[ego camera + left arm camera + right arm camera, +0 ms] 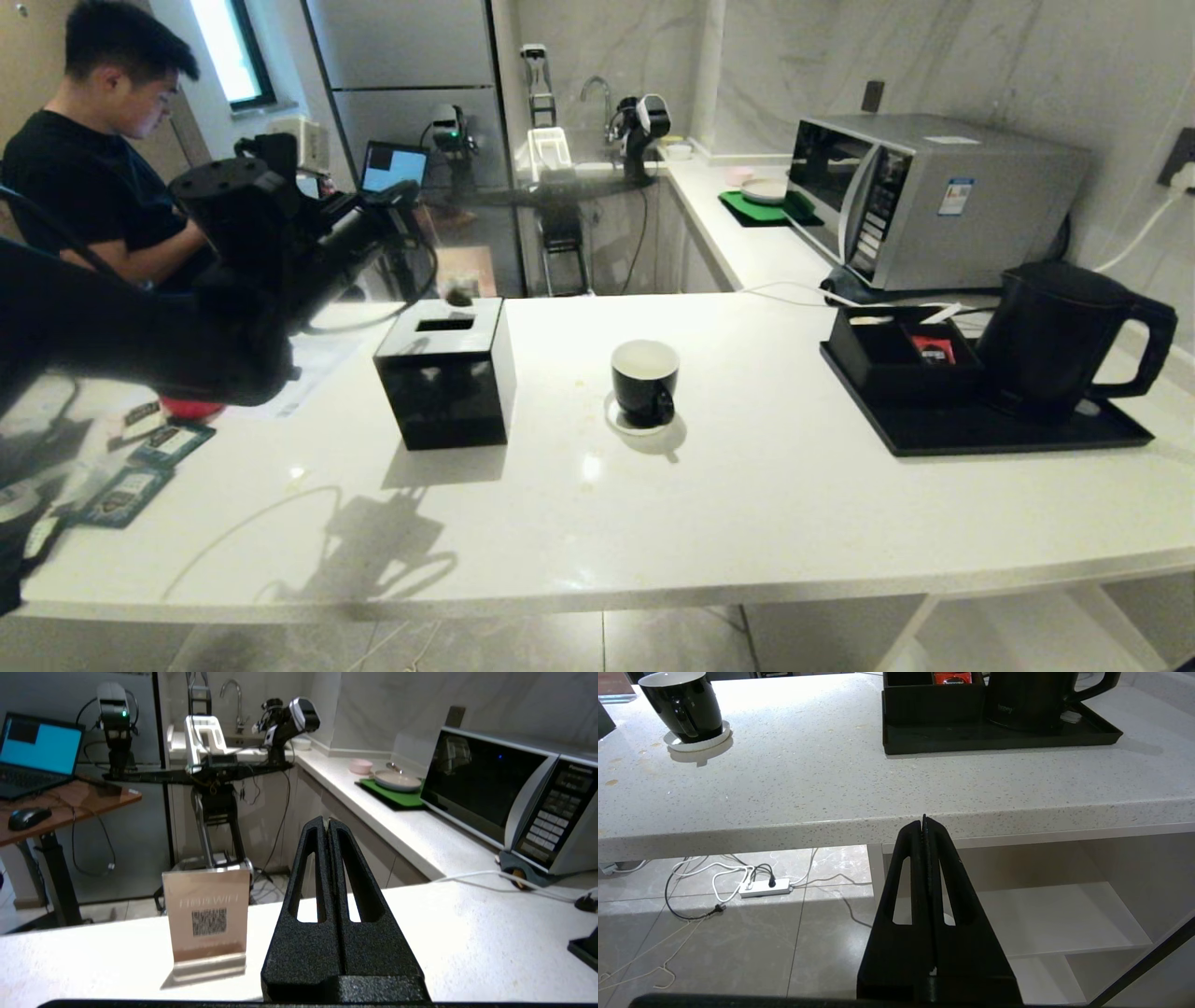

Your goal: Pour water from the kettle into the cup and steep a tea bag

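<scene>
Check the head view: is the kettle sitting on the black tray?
Yes, the kettle stands upright on the right end of the black tray, beside the compartment box.

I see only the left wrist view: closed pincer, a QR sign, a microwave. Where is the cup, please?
Observer: The cup stands on a small white coaster mid-counter, right of the black tissue box.
Operator: And the kettle?
Observer: The kettle sits on a black tray at the counter's right, handle turned away from the cup.
Operator: Where is the right pincer?
Observer: The right pincer is shut, below the counter edge, holding nothing.
Operator: Is water in the cup?
Observer: I cannot tell; only its white inside shows.
</scene>
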### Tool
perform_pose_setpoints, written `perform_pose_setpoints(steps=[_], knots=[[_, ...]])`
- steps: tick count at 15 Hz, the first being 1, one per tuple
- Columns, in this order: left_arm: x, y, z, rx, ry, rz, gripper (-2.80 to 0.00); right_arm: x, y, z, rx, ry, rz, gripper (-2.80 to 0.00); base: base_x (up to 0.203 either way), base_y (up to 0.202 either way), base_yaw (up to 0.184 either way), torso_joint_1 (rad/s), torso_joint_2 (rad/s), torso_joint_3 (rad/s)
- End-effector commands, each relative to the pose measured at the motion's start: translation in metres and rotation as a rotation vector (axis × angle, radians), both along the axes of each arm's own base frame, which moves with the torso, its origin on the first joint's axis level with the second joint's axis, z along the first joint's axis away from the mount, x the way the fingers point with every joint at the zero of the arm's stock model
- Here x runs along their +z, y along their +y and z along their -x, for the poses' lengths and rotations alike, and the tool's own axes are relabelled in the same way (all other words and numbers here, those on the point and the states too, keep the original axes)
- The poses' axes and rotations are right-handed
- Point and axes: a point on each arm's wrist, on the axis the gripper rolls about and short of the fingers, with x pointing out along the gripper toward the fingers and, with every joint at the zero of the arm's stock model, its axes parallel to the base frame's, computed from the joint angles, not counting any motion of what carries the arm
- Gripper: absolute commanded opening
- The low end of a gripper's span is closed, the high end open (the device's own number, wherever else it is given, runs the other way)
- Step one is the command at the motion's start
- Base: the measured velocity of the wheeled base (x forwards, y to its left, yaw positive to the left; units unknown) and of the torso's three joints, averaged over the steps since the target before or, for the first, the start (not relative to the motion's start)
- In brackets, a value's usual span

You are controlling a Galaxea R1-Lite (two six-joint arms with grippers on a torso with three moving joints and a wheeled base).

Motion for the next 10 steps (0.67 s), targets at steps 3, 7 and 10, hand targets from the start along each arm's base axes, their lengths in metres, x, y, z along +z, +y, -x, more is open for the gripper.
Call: perform_pose_setpoints(steps=[3,7,10], knots=[[-0.009,0.002,0.018,0.000,0.041,-0.005,-2.80,0.000,0.000,0.000,0.000,0.000,0.000,-2.80,0.000,0.000,0.000,0.000,0.00,0.000],[-0.020,0.003,0.024,0.001,0.048,-0.005,-2.80,0.000,0.000,0.000,0.001,-0.001,0.000,-2.80,0.000,0.000,0.000,0.000,0.00,0.000],[-0.017,0.003,0.023,0.001,0.041,-0.004,-2.80,0.000,0.000,0.000,0.001,-0.001,0.000,-2.80,0.000,0.000,0.000,0.000,0.00,0.000]])
